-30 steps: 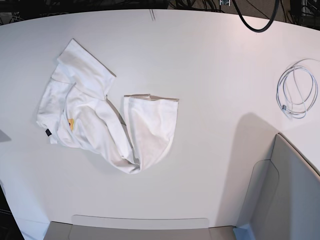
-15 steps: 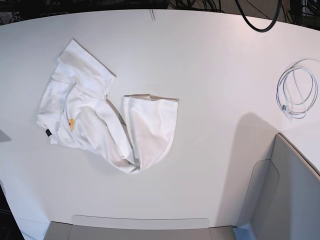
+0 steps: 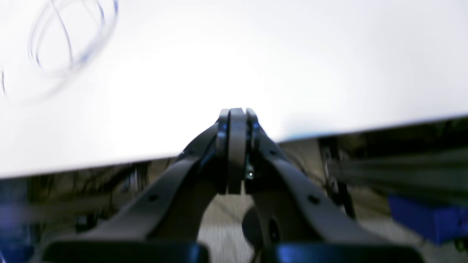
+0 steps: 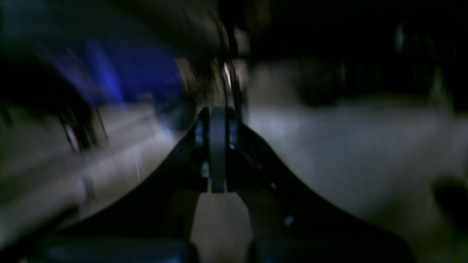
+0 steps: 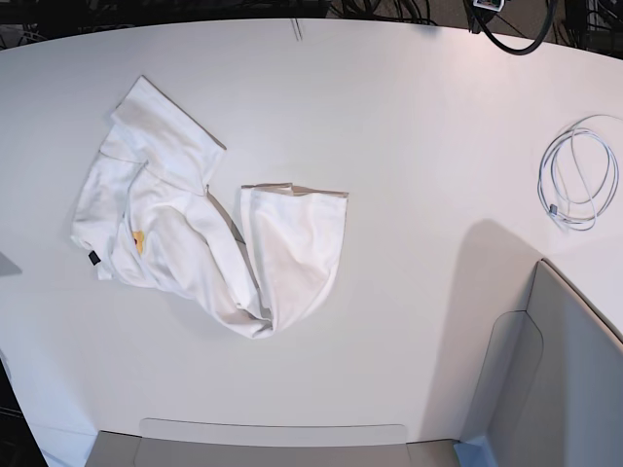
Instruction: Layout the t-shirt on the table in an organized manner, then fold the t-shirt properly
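The white t-shirt (image 5: 195, 229) lies crumpled and twisted on the left half of the white table (image 5: 409, 165), plain side mostly up, with a small orange bit of print showing. Only a small bit of my left arm appears in the base view, at the top edge. In the left wrist view my left gripper (image 3: 237, 115) is shut and empty, hovering over the table's edge (image 3: 329, 133). The right wrist view is dark and blurred; there my right gripper (image 4: 216, 113) is shut with nothing in it, off the table over a dim floor. The t-shirt shows in neither wrist view.
A coiled white cable (image 5: 579, 175) lies at the table's right side and shows blurred as the cable (image 3: 69, 36) in the left wrist view. A grey padded panel (image 5: 555, 379) stands at the bottom right. A black cable loop (image 5: 506, 44) hangs at the far edge.
The t-shirt and cable lie as before. Only the black cable loop at the far edge has shifted slightly.
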`<state>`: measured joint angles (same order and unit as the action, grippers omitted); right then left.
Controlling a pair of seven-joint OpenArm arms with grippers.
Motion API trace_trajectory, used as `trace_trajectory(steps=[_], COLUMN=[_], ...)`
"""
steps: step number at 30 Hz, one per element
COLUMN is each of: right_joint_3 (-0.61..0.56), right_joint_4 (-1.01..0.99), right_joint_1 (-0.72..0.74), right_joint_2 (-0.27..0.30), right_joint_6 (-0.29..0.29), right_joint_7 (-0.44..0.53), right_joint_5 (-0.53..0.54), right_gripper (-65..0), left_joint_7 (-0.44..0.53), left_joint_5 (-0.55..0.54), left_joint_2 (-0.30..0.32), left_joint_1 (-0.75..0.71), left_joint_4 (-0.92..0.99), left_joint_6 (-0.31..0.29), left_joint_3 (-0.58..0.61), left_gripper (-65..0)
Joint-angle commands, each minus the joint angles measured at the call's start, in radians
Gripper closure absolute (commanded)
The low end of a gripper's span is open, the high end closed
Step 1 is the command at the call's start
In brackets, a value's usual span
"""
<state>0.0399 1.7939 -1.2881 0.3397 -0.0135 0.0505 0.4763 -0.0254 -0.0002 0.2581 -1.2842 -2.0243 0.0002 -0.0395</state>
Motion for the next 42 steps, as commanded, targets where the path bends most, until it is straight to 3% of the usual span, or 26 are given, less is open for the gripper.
trace_trajectory(steps=[1,6,10,14,23,24,29,31,36,39,42], right_joint_3=[0.012,0.099,0.182,0.243,0.321,0.334,0.389,0.432,0.596,0.757,0.895], right_joint_4=[0.037,0.188,0.237,0.243,0.243,0.243,0.243,0.245,0.245,0.243,0.243], right_joint_1=[-0.021,-0.021,-0.021,-0.021,-0.008,0.011,0.057,0.084,0.160,0.235,0.331], right_joint_2=[0.000,-0.012,-0.058,-0.064,-0.064,-0.064,-0.040,-0.008,0.017,0.045,0.072], right_joint_6=[0.005,0.005,0.005,0.005,0.007,0.007,0.013,0.013,0.016,0.016,0.047], right_joint_7=[0.009,-0.059,-0.065,-0.065,-0.065,-0.065,-0.090,-0.151,-0.370,-0.598,-0.802], right_joint_5=[0.006,0.011,0.011,0.011,0.012,0.015,0.164,0.287,0.595,0.766,0.838], right_gripper=[0.0,0.0,0.0,0.0,0.0,0.0,-0.2,-0.3,-2.0,-8.3,-11.3], left_joint_7=[0.028,0.022,0.022,0.020,-0.024,-0.032,-0.135,-0.183,-0.242,-0.284,-0.318], left_joint_5=[-0.001,-0.001,-0.001,-0.001,-0.001,-0.001,-0.001,-0.001,-0.001,-0.001,-0.001], left_joint_2=[0.016,0.025,0.027,0.027,0.025,0.025,0.022,0.020,0.019,-0.010,-0.039], left_joint_1=[-0.025,-0.025,-0.013,0.068,0.223,0.243,0.367,0.417,0.507,0.555,0.587], left_joint_4=[-0.014,-0.014,-0.014,-0.016,-0.014,-0.014,-0.014,-0.014,-0.014,-0.014,-0.014], left_joint_6=[0.004,0.004,0.004,0.004,-0.002,-0.021,-0.230,-0.282,-0.345,-0.360,-0.365], left_joint_3=[-0.003,-0.003,-0.003,-0.006,-0.152,-0.158,-0.170,-0.164,-0.162,-0.162,-0.162], left_gripper=[0.0,0.0,-0.1,-0.2,-0.4,-0.4,-2.9,-4.5,-9.2,-12.4,-12.6])
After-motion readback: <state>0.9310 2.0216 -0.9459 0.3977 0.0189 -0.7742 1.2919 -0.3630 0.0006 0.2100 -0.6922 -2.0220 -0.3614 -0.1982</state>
